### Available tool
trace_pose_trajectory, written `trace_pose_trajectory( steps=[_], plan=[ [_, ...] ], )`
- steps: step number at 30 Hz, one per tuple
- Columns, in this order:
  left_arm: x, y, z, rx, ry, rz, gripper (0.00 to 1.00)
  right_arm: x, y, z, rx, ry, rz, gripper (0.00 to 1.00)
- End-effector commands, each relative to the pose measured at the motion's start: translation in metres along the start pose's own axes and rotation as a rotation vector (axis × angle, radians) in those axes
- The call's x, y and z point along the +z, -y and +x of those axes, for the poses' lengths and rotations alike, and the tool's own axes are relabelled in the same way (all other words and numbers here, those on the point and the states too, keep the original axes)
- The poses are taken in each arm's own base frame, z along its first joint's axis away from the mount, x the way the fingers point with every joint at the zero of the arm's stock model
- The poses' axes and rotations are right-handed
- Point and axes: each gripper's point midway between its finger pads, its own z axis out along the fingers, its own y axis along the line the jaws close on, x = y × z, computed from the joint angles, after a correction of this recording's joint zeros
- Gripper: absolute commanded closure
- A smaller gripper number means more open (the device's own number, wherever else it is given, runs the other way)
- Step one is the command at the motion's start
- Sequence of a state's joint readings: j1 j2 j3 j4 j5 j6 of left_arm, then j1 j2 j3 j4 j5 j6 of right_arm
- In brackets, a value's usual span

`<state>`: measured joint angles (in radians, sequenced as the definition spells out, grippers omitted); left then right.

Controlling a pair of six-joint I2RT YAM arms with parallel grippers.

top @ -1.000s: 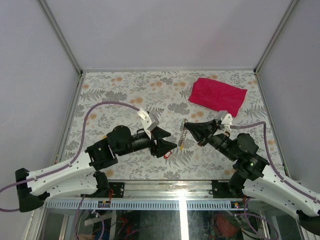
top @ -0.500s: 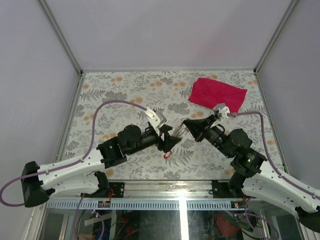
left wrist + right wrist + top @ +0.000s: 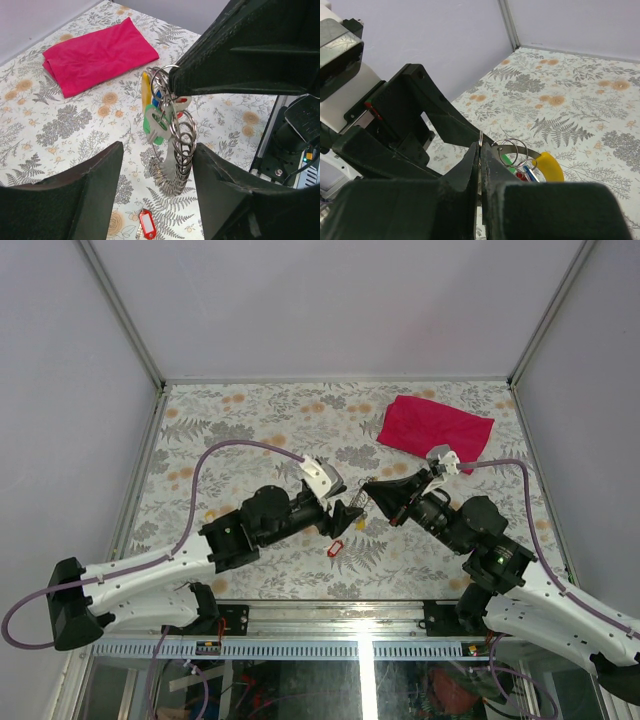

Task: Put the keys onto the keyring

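The keyring [image 3: 172, 122] hangs from my right gripper [image 3: 480, 145], which is shut on its top silvery ring. Its bundle holds a yellow tag [image 3: 547, 166], a blue tag, a green-tagged key [image 3: 151, 126] and a coiled strand of rings [image 3: 176, 167]. My left gripper [image 3: 157, 148] is open, one finger [image 3: 95, 192] on each side of that strand, the right one close to it. A red-tagged key [image 3: 146, 223] lies loose on the table below. In the top view the two grippers meet at the keyring [image 3: 354, 508], with the red-tagged key [image 3: 335, 548] just in front.
A folded red cloth [image 3: 434, 430] lies at the back right of the flowered table [image 3: 230, 430]. Pale walls and metal frame posts close in the table on three sides. The arm bases stand at the near edge.
My left arm has swung right and forward until its jaws flank the hanging keyring. The right gripper has kept the keyring in about the same place. The red-tagged key has not moved.
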<state>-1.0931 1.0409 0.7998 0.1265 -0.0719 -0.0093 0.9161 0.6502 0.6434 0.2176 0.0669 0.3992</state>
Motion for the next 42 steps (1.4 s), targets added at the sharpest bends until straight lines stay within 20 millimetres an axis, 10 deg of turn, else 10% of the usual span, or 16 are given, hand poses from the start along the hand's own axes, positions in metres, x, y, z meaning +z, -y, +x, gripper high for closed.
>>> trace_pose_trajectory(
  steps=[1,27,36,42],
  plan=[
    [0.007,0.010,-0.027,0.022,0.075,0.044,0.44,-0.001,-0.028,-0.049,0.045,0.129,-0.092,1.00],
    [-0.002,0.018,-0.032,-0.003,0.057,0.087,1.00,-0.004,-0.022,-0.064,0.105,0.170,-0.036,1.00],
    [-0.009,0.029,-0.032,-0.031,-0.014,0.140,1.00,-0.017,-0.013,-0.074,-0.085,0.178,-0.001,0.65],
    [-0.018,0.033,-0.022,-0.112,-0.098,0.139,1.00,-0.034,0.000,-0.074,-0.412,0.126,0.026,0.60]
  ],
)
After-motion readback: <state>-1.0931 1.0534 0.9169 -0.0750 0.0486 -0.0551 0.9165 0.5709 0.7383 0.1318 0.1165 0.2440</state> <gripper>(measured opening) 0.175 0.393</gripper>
